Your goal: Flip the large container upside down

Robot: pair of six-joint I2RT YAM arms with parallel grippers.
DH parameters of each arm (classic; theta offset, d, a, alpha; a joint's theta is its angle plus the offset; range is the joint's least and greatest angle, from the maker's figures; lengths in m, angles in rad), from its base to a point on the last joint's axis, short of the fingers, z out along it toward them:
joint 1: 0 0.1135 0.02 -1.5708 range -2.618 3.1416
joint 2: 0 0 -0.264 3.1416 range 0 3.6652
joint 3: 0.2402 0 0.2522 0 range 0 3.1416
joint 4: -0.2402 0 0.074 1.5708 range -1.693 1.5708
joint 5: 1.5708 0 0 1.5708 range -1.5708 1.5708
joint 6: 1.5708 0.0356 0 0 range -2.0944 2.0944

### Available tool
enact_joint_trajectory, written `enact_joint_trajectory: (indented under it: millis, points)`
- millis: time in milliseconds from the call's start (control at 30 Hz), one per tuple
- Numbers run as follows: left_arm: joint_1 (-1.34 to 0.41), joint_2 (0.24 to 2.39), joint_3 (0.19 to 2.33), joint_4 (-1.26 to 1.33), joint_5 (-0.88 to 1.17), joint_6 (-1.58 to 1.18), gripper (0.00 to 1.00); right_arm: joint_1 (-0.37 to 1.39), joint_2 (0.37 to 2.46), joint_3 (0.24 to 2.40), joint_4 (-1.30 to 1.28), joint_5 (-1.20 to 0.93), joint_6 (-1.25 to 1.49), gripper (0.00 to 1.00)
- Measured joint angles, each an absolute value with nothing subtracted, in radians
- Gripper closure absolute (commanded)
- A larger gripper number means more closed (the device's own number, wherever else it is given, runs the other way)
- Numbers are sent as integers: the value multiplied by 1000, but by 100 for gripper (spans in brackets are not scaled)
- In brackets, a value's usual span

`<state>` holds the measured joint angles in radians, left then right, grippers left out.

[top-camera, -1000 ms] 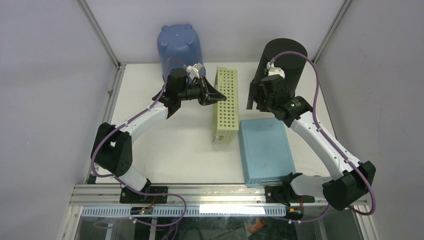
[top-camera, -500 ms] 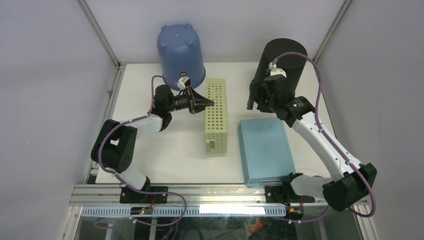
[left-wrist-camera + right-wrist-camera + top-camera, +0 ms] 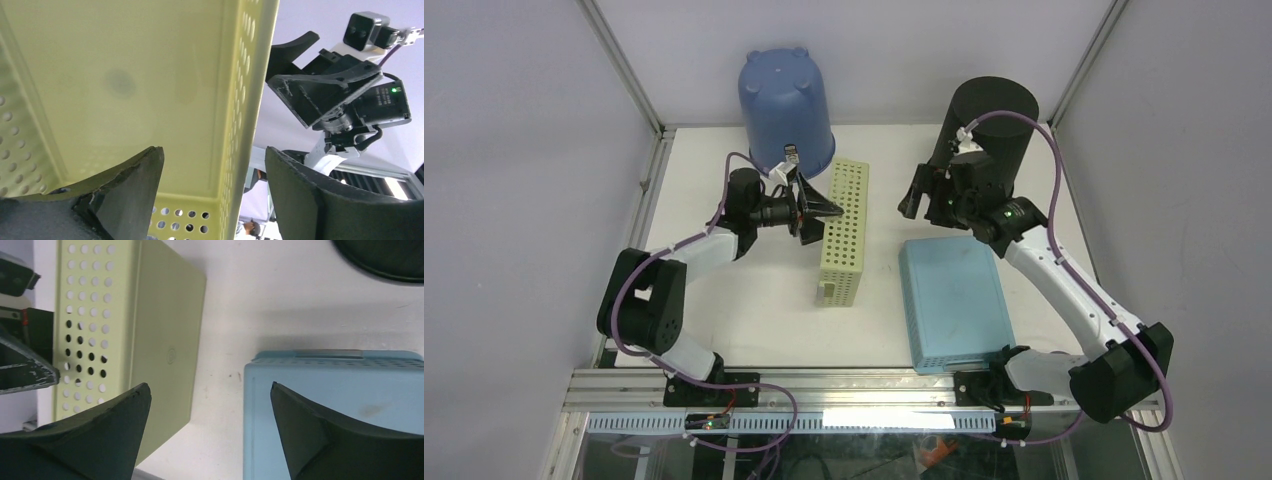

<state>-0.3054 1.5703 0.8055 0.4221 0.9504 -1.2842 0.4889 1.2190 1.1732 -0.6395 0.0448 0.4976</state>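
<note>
**Fig. — Basket on its side: flip approx. half done**

Near edge: both arm bases, w/ bare table (image 3: 724, 300) beyond them.

Right of centre: a light-blue box (image 3: 952, 300) lies flat, smooth face up. It sits apart from the basket, and neither arm touches it.

Mid-table: the yellow-green basket (image 3: 844, 230) is taken here as the task's container, since it is the one being worked.
- It rests on one long side wall.
- The perforated wall faces up, the smooth base faces the right arm, and the mouth faces the left arm.
- It is thus neither upright nor inverted.

Left claw (image 3: 214, 150): at the basket's mouth, jaws apart. One finger is inside and the other outside the upper wall, w/ a gap showing on each side. It straddles the wall and does not clamp it.

Right claw (image 3: 208, 386): hovers over the strip of table betw. basket and box. Jaws are spread wide and hold nothing.

Far edge: a blue bucket (image 3: 786, 105), bottom up, stands behind the left claw. A black bin (image 3: 984, 125) stands behind the right arm. Neither is involved.

Status (judgement): approx. one quarter-turn is in place. One more remains, tipping the basket toward the left arm's side so the mouth meets the table and the base faces up. The basket prob. needs a fresh grip or a push first. If "large" means the box instead, that one already looks bottom-up, but its underside is hidden.
</note>
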Motion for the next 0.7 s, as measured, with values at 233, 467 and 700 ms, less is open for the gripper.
enact_joint_trajectory:
  millis: [233,467,700]
  points:
    - [-287,1535,910,66,917,-991,14,524,1238,1083,-453,-91,624,7]
    - [-280,1474,1019,-181,835,-794,17,569,1324,1041,-336,-143,709,7]
    - [-279,1428,1096,-367,733,-662,18,579,1343,1032,-247,-192,768,7]
